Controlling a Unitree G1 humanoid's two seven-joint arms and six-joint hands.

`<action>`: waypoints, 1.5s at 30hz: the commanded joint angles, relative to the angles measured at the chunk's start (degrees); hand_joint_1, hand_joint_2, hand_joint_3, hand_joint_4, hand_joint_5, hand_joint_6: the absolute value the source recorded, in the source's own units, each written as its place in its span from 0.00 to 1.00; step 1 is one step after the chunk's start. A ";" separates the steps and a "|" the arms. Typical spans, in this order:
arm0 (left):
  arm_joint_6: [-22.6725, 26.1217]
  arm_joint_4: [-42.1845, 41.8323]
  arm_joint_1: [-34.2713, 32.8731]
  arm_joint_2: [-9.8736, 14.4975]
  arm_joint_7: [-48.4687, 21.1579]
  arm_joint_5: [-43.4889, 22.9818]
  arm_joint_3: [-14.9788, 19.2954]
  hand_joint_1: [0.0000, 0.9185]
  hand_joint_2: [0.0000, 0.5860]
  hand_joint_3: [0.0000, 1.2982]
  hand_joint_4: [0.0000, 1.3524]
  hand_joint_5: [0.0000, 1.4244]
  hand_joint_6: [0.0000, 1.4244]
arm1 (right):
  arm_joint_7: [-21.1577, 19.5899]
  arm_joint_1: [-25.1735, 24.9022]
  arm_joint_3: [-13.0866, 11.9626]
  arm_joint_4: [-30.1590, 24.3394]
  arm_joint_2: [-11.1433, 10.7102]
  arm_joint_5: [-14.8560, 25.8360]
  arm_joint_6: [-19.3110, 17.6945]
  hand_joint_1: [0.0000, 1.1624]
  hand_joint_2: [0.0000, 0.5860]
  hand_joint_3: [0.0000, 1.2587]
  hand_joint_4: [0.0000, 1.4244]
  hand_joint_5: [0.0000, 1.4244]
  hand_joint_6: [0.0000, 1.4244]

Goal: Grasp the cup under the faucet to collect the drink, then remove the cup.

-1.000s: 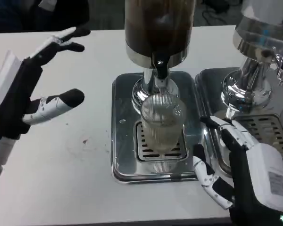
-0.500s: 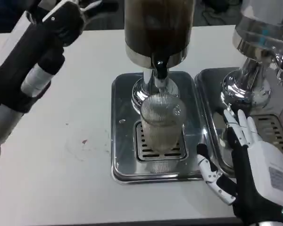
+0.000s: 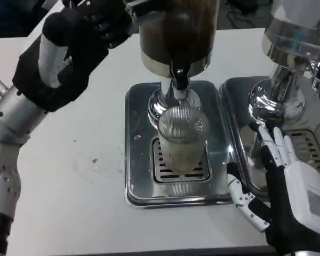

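Note:
A ribbed clear cup [image 3: 182, 140] stands upright on the drip grate, right under the faucet [image 3: 180, 80] of the dark drink dispenser [image 3: 178, 32]. My right hand [image 3: 280, 184] hangs low at the tray's right edge, a short way right of the cup. Its fingers are spread and it holds nothing. My left hand [image 3: 77, 45] is raised at the upper left, with its dark fingers [image 3: 114, 18] reaching against the dispenser's left side. They are blurred, but they are spread and grip nothing.
The cup's steel drip tray [image 3: 141, 133] lies on the white table [image 3: 69, 176]. A second chrome dispenser [image 3: 290, 58] with its own tray [image 3: 309, 141] stands close on the right, just behind my right hand.
My left arm has swung up and rightward, from open over the table to against the dispenser. The right hand turned more upright and edged right. The cup has not moved.

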 commanded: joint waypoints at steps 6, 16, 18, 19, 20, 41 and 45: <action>-0.33 8.18 -4.27 -3.97 -3.37 6.48 1.31 0.00 0.09 0.11 0.06 0.13 0.10 | -2.43 1.52 0.10 1.03 1.16 0.25 0.04 0.32 0.76 0.08 0.00 0.00 0.08; -3.72 16.43 -7.08 -7.26 -3.86 11.24 2.33 0.00 0.11 0.10 0.04 0.12 0.08 | -3.32 2.25 0.38 0.91 1.79 -0.06 0.00 0.32 0.76 0.08 0.01 0.00 0.07; -5.53 17.67 -7.57 -7.68 -3.58 12.69 1.98 0.00 0.11 0.10 0.03 0.11 0.08 | -3.25 2.38 0.27 0.85 1.91 0.28 0.06 0.32 0.76 0.08 0.02 0.00 0.07; -6.30 18.14 -7.84 -7.84 -3.50 13.34 1.80 0.00 0.11 0.10 0.03 0.11 0.08 | -3.09 2.49 0.11 0.86 1.97 0.65 0.13 0.32 0.76 0.08 0.02 0.00 0.07; -6.83 18.55 -8.06 -7.96 -3.50 13.78 1.76 0.00 0.12 0.10 0.03 0.11 0.07 | -2.94 2.63 -0.02 0.84 1.95 0.83 0.22 0.32 0.76 0.08 0.02 0.00 0.07; -10.47 25.93 -9.86 -9.74 -3.50 21.53 -0.76 0.00 0.10 0.07 0.00 0.07 0.04 | -2.50 2.53 -0.13 0.82 1.61 1.23 -0.27 0.30 0.75 0.08 0.04 0.03 0.07; -11.30 26.85 -10.09 -9.60 -3.44 22.57 -1.21 0.00 0.10 0.07 0.00 0.07 0.04 | -2.53 2.54 -0.03 0.91 1.62 1.43 -0.20 0.30 0.75 0.08 0.04 0.03 0.07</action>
